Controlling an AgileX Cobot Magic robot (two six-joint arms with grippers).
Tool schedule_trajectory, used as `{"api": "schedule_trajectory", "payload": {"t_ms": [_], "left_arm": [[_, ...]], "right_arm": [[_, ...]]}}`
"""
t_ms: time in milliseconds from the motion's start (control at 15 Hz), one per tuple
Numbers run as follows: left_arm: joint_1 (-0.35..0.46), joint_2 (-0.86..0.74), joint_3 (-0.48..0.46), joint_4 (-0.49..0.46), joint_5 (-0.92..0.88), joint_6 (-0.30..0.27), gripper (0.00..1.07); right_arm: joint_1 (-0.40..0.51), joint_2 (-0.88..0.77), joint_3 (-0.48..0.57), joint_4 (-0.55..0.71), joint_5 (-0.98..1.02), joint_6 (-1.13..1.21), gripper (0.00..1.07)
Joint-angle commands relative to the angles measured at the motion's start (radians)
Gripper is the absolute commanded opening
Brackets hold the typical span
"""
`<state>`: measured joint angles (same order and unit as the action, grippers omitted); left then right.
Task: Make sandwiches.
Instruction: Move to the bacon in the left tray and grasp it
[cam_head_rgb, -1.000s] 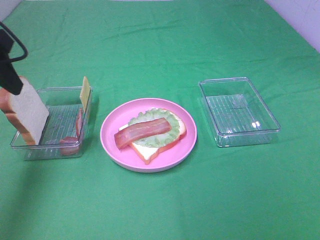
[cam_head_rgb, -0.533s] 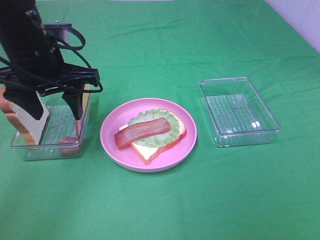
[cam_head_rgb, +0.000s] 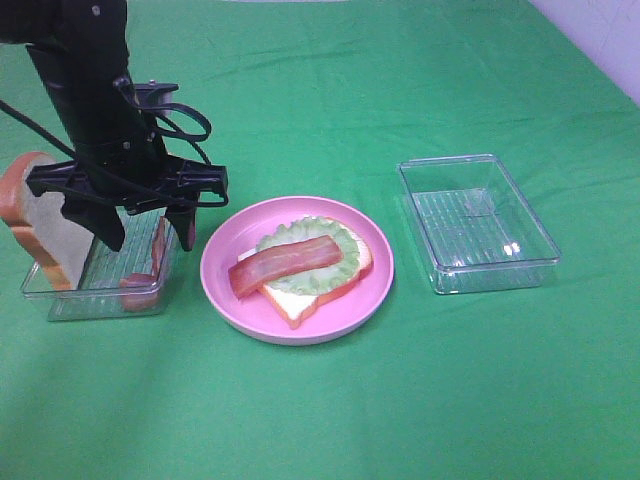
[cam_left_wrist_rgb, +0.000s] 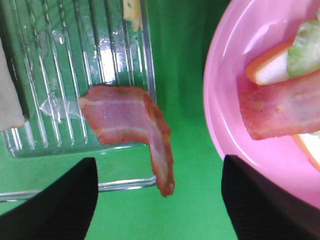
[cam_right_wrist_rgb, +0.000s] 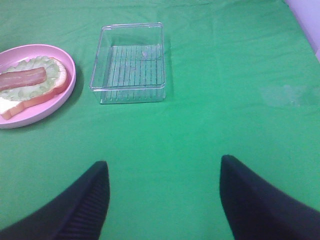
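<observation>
A partial sandwich lies on the pink plate (cam_head_rgb: 225, 285): a white bread slice (cam_head_rgb: 296, 300), lettuce (cam_head_rgb: 343, 262) and a bacon strip (cam_head_rgb: 285, 262) on top. My left gripper (cam_head_rgb: 146, 232) is open and hangs over the right end of the left clear tray (cam_head_rgb: 60, 300). In the left wrist view a second bacon strip (cam_left_wrist_rgb: 127, 117) drapes over that tray's wall, between my open left fingers (cam_left_wrist_rgb: 55, 205). A yellow cheese slice (cam_left_wrist_rgb: 131, 9) stands in the tray. Another bread slice (cam_head_rgb: 40, 225) leans at the tray's left end. My right gripper (cam_right_wrist_rgb: 162, 175) is open and empty above the cloth.
An empty clear tray (cam_head_rgb: 478, 222) sits right of the plate; it also shows in the right wrist view (cam_right_wrist_rgb: 131, 62). A green cloth (cam_head_rgb: 400, 400) covers the table. A white wall edge shows at the far right corner.
My left arm has come in from the left edge and moved right over the left tray, now above the bacon near the plate side. The cheese is now hidden behind it in the high view.
</observation>
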<state>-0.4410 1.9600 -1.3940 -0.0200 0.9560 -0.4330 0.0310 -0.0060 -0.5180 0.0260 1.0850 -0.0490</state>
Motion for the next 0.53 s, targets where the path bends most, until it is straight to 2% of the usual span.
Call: {"api": "schedule_trajectory", "payload": {"t_ms": [67,133,200,467,533], "left_arm": [[-0.007,0.01,-0.003,-0.004,-0.011,-0.01,0.63],[-0.007,0.01,-0.003,-0.003,-0.011,-0.01,0.57],[-0.007,0.01,-0.003,-0.003,-0.011,-0.01,0.57],[-0.007,0.01,-0.003,0.004,-0.039,-0.01,0.3],[-0.007,0.01,-0.003,0.004,-0.039,-0.01,0.3]], "right_arm": [[-0.008,-0.007,0.001,0.003,-0.006,-0.01,0.6],[-0.008,-0.007,0.001,0.003,-0.006,-0.01,0.6],[-0.008,-0.007,0.001,0.003,-0.006,-0.01,0.6],[-0.008,-0.007,0.001,0.003,-0.006,-0.01,0.6],[-0.008,-0.007,0.001,0.003,-0.006,-0.01,0.6]]}}
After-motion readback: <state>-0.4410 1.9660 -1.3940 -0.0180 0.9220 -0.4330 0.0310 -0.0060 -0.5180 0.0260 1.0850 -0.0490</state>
